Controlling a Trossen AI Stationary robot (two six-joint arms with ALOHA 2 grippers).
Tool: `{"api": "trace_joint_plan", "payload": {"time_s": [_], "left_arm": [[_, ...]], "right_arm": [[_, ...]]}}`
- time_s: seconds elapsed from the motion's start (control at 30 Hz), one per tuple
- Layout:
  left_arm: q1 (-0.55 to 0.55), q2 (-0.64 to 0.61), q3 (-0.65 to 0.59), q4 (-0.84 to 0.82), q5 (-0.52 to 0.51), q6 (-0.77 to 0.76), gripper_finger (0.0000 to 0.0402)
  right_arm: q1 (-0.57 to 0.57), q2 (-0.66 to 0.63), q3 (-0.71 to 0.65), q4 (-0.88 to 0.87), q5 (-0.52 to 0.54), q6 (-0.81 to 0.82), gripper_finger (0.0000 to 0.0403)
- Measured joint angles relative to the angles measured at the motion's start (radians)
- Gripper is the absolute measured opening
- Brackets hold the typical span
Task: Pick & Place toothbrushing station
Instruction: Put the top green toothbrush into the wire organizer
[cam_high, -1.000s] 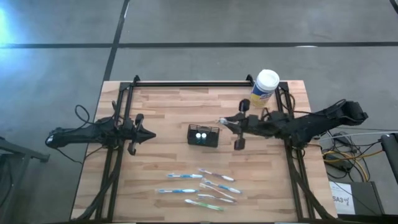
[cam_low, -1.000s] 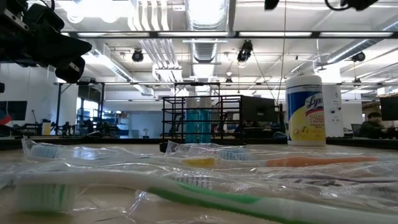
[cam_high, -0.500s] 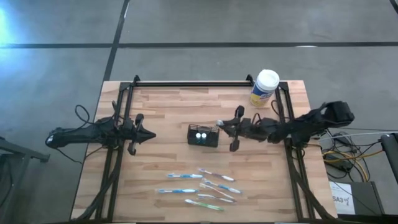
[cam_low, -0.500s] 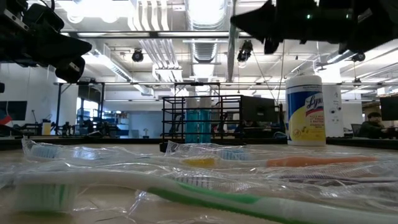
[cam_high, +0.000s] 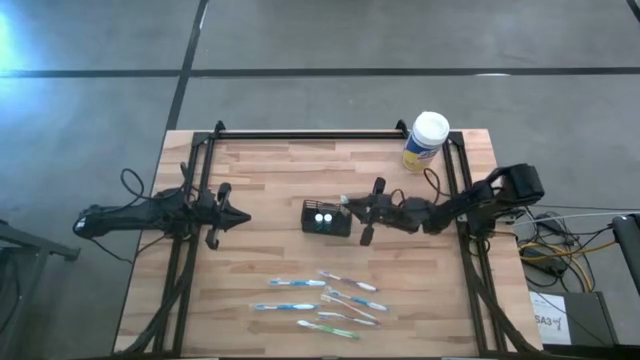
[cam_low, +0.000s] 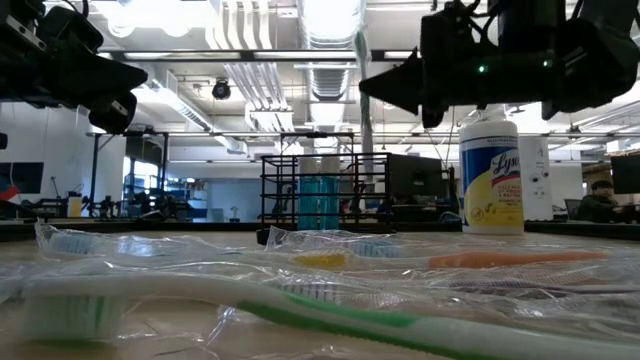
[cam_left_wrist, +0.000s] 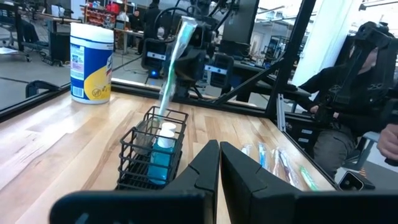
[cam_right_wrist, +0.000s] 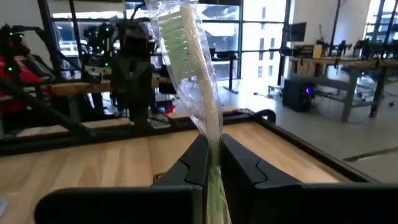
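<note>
Right gripper (cam_right_wrist: 211, 163): fingers clamped on a wrapped green toothbrush (cam_right_wrist: 194, 74), bristle head standing up past the fingertips, clear film loose around it. Seen from above, right gripper (cam_high: 350, 203) just beside the black mesh holder (cam_high: 327, 217), at its near edge, brush held roughly upright over the rim. From the left wrist, same brush (cam_left_wrist: 170, 68) tilted, lower end entering a cell of the holder (cam_left_wrist: 152, 152), next to the two white-topped pieces (cam_left_wrist: 165, 132) already inside.

Step in hand, by judgement: placing the first brush into the holder. Next move likely calls for a straight descent into a free cell, wrap kept clear of the wire rim, then release; light holder could shift if the brush snags.

Farther out from the right gripper, toward the table's front edge: remaining wrapped toothbrushes (cam_high: 325, 300) lying loose in a cluster, well apart from the holder. Behind the right arm: yellow wipes canister (cam_high: 425, 141) at the back corner, untouched.

Left gripper (cam_high: 237, 217): fingers together, nothing held, parked on the far side of the holder, near but not touching.

Against a second ago: right arm lowered, gripper already beside the holder and shifted only slightly across the table. Left arm, holder and loose brushes unmoved.
</note>
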Motion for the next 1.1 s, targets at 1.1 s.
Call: {"api": "trace_joint_plan", "payload": {"time_s": [1.1], "left_arm": [[0.0, 0.0, 0.0, -0.019, 0.0, 0.0, 0.0019]], "right_arm": [[0.0, 0.318, -0.015, 0.287, 0.075, 0.134, 0.0023]]}}
